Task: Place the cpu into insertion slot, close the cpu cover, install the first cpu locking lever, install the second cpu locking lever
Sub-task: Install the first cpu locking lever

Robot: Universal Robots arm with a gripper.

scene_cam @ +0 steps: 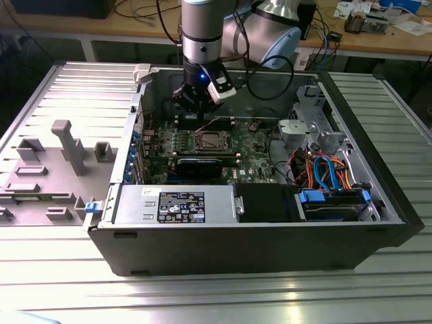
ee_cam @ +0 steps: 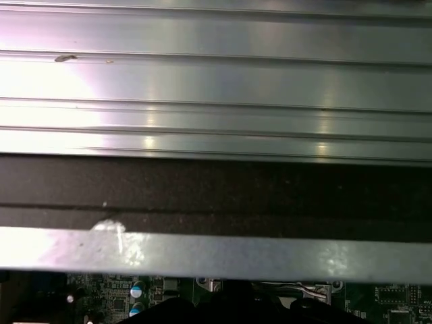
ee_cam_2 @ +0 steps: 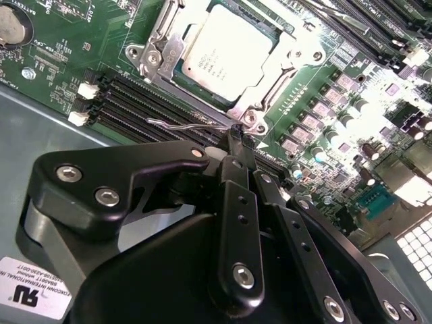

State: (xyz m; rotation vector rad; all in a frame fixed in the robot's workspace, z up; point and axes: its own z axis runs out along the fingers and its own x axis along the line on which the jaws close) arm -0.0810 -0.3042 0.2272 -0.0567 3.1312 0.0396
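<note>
Black pincer [ee_cam_2: 236, 138] angled down, seemingly pinching lever [ee_cam_2: 192, 123] beside cpu [ee_cam_2: 226, 50].

My arm [scene_cam: 202, 27] looked like the usual silver-grey tube with a pale blue-grey joint cap [scene_cam: 280, 42] behind it, and black cables looped around the wrist. Lower down it went black, with a small blue light glowing on the wrist and a white camera block [scene_cam: 221, 88] bolted on at an angle. In the second wrist view the gripper [ee_cam_2: 237, 145] was all matte black, chunky rounded linkage plates pinned with shiny silver screws, I counted at least 6. There was a white label stuck on the computer beside it.
</note>
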